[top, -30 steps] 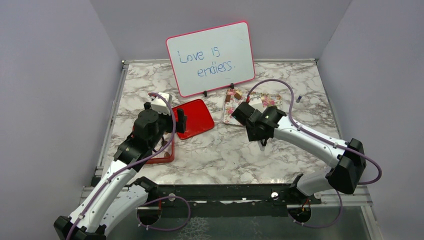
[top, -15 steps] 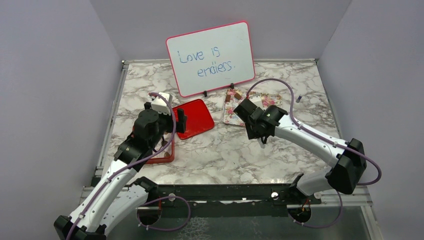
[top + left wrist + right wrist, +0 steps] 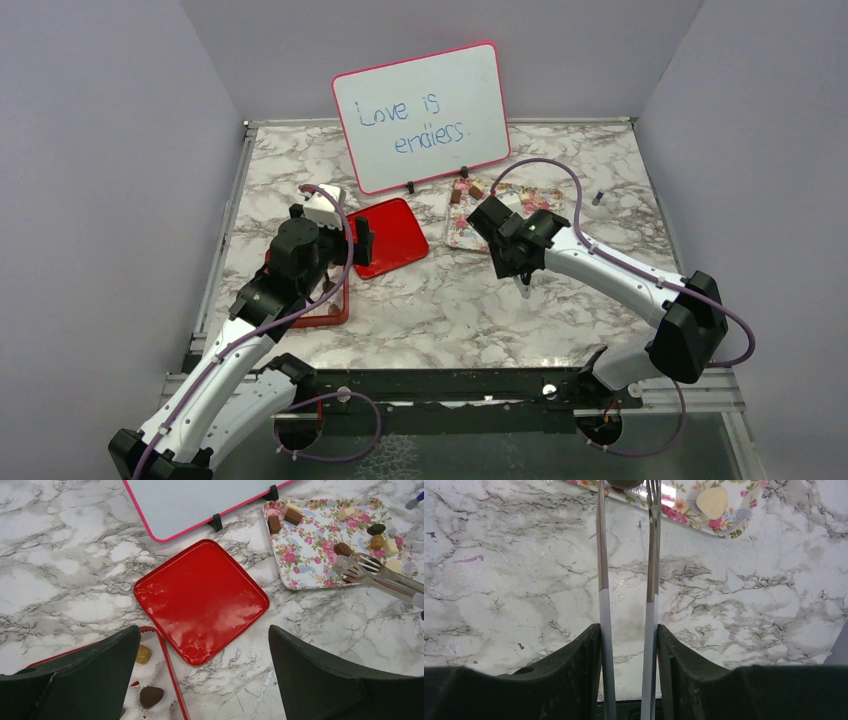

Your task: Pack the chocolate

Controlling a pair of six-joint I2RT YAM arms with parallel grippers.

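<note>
Several chocolate pieces [image 3: 343, 549] lie on the flower-patterned tray [image 3: 310, 555]. Two more chocolates [image 3: 151, 696] sit in white paper cups in the red box [image 3: 165, 665] under my left gripper. My left gripper [image 3: 203, 635] is open and empty, above the box's edge and the red lid [image 3: 200, 600]; it also shows in the top view [image 3: 340, 245]. My right gripper [image 3: 629, 630] is shut on metal tongs [image 3: 602, 580]. The tongs' tips straddle a dark chocolate [image 3: 624, 482] at the tray's near edge [image 3: 684, 515]. A cream piece [image 3: 712, 501] lies beside it.
A whiteboard [image 3: 422, 115] reading "Love is endless." stands behind the lid and the tray. A small marker [image 3: 597, 197] lies right of the tray. Grey walls close in the marble table [image 3: 450, 300] on three sides.
My right arm has shifted a little left and toward the tray with the tongs. My left arm has not moved.
</note>
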